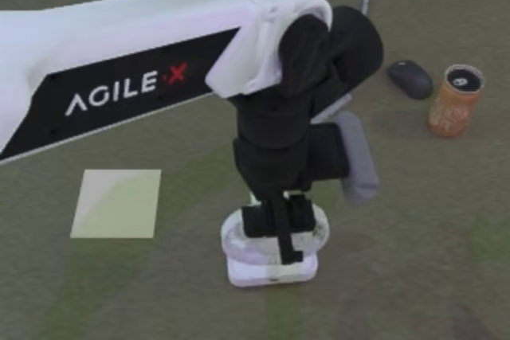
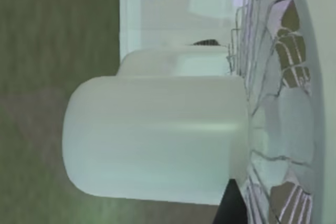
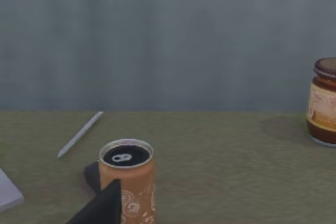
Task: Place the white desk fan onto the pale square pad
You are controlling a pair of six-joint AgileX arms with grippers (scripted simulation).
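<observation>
The fan [image 1: 271, 264] sits on the counter [image 1: 414, 236] at 6 o'clock, the pad [image 1: 116, 203] bare at 9; left hand [image 1: 277, 224] straddles its cage, grip unclear; carry remains

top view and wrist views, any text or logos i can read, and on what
"AGILE X" in white letters, the X red, on the black panel of the left arm.
Orange can: pale markings on its side, not readable.
Brown jar: pale label, print too blurred to read.
White desk fan: no text visible.
</observation>
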